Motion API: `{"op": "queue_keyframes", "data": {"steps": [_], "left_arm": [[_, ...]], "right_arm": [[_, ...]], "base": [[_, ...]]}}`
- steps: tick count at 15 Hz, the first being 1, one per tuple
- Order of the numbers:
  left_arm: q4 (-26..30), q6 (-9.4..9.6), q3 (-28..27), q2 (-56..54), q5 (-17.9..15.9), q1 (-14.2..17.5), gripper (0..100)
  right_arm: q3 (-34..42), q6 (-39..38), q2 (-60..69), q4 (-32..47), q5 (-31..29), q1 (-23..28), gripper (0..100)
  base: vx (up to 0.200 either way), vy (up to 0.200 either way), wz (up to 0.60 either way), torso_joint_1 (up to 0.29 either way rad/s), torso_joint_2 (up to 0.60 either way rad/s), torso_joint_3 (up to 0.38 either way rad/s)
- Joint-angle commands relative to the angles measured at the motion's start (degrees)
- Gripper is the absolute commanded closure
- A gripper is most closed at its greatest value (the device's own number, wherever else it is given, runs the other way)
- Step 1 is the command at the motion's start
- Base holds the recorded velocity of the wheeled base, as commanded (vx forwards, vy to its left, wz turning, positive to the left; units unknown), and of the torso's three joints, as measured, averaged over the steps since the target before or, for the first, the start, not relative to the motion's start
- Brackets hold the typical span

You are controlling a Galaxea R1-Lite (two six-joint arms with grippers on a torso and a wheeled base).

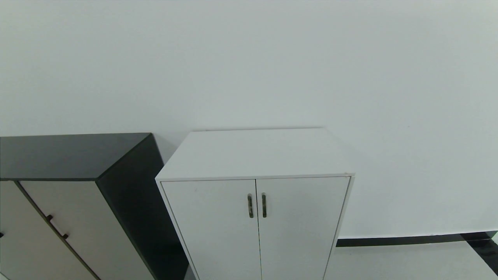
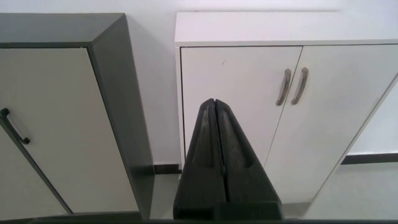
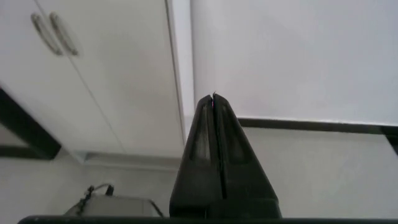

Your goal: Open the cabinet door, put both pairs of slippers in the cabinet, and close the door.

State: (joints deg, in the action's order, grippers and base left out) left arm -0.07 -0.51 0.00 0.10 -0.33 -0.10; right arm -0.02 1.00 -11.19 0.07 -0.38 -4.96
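Note:
A white two-door cabinet [image 1: 255, 217] stands against the wall with both doors closed. Its two dark metal handles [image 1: 256, 205] sit side by side at the centre seam. In the left wrist view the same cabinet [image 2: 273, 106] and its handles [image 2: 292, 86] lie ahead of my left gripper [image 2: 215, 102], which is shut with nothing in it and apart from the doors. My right gripper [image 3: 213, 98] is also shut and empty, off to the cabinet's right side [image 3: 124, 74] above the floor.
A black cabinet with beige doors [image 1: 74, 206] stands close to the white one on its left, with a narrow gap between them. A black skirting strip [image 1: 412, 239] runs along the wall to the right, over open light floor [image 1: 404, 264].

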Motion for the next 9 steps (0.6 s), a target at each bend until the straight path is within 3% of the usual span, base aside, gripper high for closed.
{"op": "queue_keyframes", "data": {"steps": [1,9], "left_arm": [[-0.01,-0.02,0.00,-0.01,-0.02,0.01,100],[-0.01,-0.02,0.00,-0.01,-0.02,0.01,100]], "right_arm": [[0.02,-0.38,5.83,0.01,0.03,0.83,100],[0.02,-1.61,5.65,-0.07,0.20,0.48,100]], "base": [[0.000,0.000,0.00,0.000,0.00,0.000],[0.000,0.000,0.00,0.000,0.00,0.000]]}}
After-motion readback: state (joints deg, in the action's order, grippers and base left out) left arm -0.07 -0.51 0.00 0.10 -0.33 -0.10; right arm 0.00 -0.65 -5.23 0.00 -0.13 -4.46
